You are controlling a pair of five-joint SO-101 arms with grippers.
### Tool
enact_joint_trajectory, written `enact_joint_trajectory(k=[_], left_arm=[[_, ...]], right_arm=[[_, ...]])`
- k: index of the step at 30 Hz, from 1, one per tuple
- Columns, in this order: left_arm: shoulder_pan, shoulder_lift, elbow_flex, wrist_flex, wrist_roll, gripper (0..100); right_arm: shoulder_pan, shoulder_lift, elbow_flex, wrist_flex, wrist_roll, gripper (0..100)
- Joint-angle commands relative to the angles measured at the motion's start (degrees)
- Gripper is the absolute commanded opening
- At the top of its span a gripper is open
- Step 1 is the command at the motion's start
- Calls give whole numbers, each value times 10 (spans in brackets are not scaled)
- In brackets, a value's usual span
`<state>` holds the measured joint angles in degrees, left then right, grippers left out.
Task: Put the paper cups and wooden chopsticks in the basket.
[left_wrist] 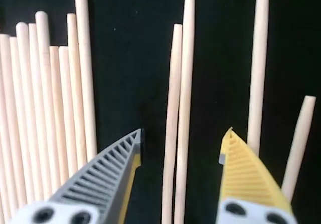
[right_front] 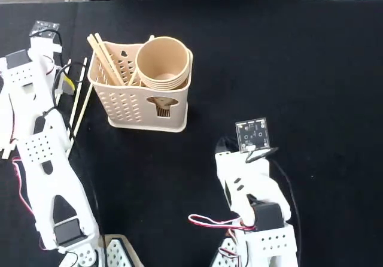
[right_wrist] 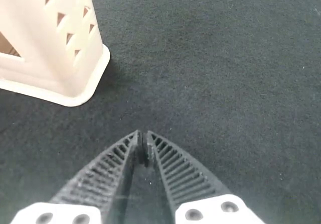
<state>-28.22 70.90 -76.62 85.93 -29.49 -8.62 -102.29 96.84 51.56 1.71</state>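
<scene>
While left fingers (left_wrist: 113,171) straddle two chopsticks (left_wrist: 180,108) | bundle (left_wrist: 45,108) close beside

White plastic arms (right_front: 57,180) with black servos (right_front: 267,214) and red cables (right_front: 206,221) end in ribbed hands: the left hand (left_wrist: 184,130) grey and yellow, the right hand (right_wrist: 143,133) black.

My black table (right_front: 299,69), the cream basket (right_front: 134,108) standing on it before me, loose wooden chopsticks (left_wrist: 186,83) lying flat beside that basket
</scene>
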Motion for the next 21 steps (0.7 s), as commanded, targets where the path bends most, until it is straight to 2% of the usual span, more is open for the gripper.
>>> enact_joint_trajectory(k=[1, 3, 8, 12, 18, 21], left_arm=[[-19, 12, -12, -7, 4, 245], [-23, 17, -7, 1, 12, 226], [-29, 18, -10, 32, 24, 96], [-29, 11, -13, 81, 24, 32], [-29, 11, -58, 151, 25, 30], [-38, 11, -66, 150, 54, 30]], right_arm=[[-3, -7, 0, 0, 7, 15], [-3, -7, 0, 0, 7, 15], [-3, -7, 0, 0, 7, 15], [-3, -7, 0, 0, 7, 15], [-3, -7, 0, 0, 7, 15], [-3, -7, 0, 0, 7, 15]])
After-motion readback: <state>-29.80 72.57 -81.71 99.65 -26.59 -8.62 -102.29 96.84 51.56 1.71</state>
